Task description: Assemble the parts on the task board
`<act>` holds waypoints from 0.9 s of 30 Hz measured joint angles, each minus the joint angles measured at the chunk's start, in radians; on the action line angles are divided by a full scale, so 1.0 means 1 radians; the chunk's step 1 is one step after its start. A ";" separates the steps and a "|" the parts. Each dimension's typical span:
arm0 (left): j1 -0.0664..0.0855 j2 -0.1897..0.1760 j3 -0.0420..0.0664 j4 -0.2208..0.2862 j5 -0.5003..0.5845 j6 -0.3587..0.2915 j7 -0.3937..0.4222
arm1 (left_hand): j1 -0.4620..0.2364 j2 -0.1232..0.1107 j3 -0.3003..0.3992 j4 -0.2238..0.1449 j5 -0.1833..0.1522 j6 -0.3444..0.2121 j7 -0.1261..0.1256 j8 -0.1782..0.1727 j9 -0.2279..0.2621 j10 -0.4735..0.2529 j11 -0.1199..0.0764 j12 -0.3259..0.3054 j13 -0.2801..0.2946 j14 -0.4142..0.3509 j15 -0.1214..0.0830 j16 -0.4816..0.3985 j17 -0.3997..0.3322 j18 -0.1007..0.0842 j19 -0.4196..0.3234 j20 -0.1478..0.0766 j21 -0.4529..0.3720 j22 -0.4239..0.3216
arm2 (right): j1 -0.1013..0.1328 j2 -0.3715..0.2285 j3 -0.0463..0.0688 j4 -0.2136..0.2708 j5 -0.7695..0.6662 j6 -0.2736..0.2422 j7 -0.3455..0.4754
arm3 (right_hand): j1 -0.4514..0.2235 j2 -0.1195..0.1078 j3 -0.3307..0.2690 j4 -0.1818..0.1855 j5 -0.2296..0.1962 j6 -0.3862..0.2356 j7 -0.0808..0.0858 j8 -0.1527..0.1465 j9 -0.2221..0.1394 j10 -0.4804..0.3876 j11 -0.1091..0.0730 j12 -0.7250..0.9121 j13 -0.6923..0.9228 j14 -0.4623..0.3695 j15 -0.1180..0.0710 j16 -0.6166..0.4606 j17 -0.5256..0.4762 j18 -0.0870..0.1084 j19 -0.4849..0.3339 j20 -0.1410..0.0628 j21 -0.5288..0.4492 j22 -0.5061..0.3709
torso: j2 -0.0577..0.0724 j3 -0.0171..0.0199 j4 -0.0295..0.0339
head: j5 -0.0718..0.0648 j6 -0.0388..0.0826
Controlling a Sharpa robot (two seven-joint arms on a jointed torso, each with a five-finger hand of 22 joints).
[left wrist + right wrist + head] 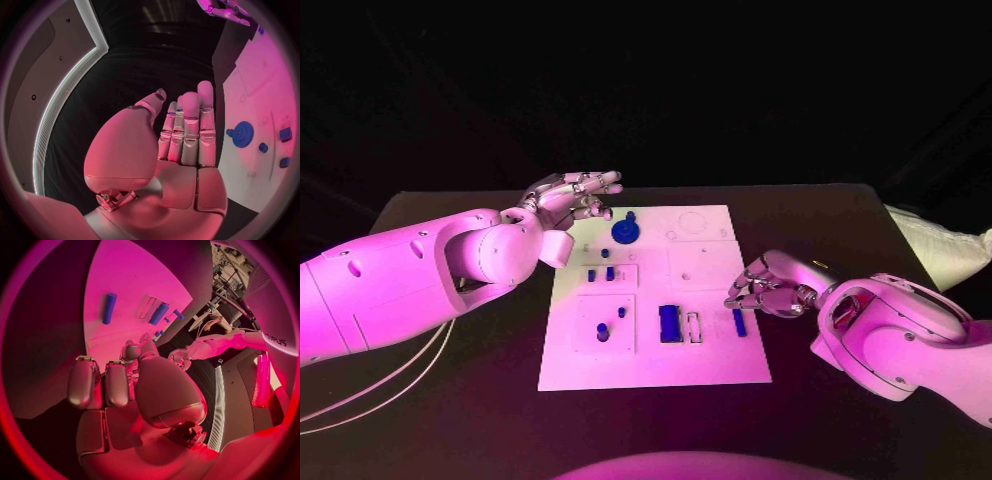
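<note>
Black tabletop [473, 400] under coloured light, dark room behind, and the white task board [718, 365] sits square in the middle. From the head view, the right robot hand [764, 290] hangs at the board's right edge with its fingers curled in and nothing visibly in them, and just beside it lies a slim blue bar [738, 321], its long axis running near-to-far along that edge. The left robot hand [574, 196] is up at the far left corner, fingers loosely apart, empty, close to the blue gear [627, 232] but well away from the bar. Over to the left wrist view: left palm flat, fingers straight and together, holding nothing; the gear [242, 134] stands off to the palm's side on the board. Now the right wrist view: fingers bent over the palm, still nothing clasped, and the bar [109, 308] lies out beyond the fingertips on the white plate, lengthwise away from the hand. My read: the right hand is the nearer one for that bar, and it would have to open first.
</note>
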 measured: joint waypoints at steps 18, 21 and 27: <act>-0.004 0.000 0.000 0.000 0.000 0.002 0.000 | 0.000 0.000 0.000 0.000 0.000 0.000 0.000 0.000 0.000 0.000 0.000 0.000 0.000 0.000 0.000 0.000 0.000 0.000 0.000 0.000 0.000 0.000 | -0.030 0.009 -0.004 -0.036 -0.136 0.112 -0.090 | -0.060 -0.009 -0.040 0.055 0.060 0.026 -0.004 0.000 0.002 0.007 -0.007 -0.006 -0.006 0.000 0.000 -0.004 0.006 0.000 0.000 0.000 -0.004 0.007 | -0.001 0.0000 0.0007 | -0.014 0.000; -0.004 0.000 0.000 0.000 0.000 0.002 0.000 | 0.000 0.000 0.000 0.000 0.000 0.000 0.000 0.000 0.000 0.000 0.000 0.000 0.000 0.000 0.000 0.000 0.000 0.000 0.000 0.000 0.000 0.000 | -0.032 0.014 -0.004 -0.038 -0.155 0.121 -0.103 | -0.061 -0.010 -0.043 0.057 0.060 0.029 -0.007 0.000 0.002 0.010 -0.005 -0.006 -0.004 0.000 0.000 -0.004 0.007 0.000 0.000 0.000 -0.004 0.009 | 0.000 -0.0006 0.0007 | -0.014 0.000; -0.004 0.000 0.000 0.000 0.000 0.003 -0.001 | 0.000 0.000 0.000 0.000 0.000 0.000 0.000 0.000 0.000 0.000 0.000 0.000 0.000 0.000 0.000 0.000 0.000 0.000 0.000 0.000 0.000 0.000 | -0.040 0.032 -0.004 -0.045 -0.185 0.138 -0.124 | -0.061 -0.010 -0.041 0.061 0.060 0.029 -0.007 0.000 0.003 0.011 -0.004 -0.006 -0.002 0.000 0.000 -0.004 0.007 0.000 0.000 0.000 -0.004 0.010 | 0.000 -0.0006 0.0008 | -0.012 -0.002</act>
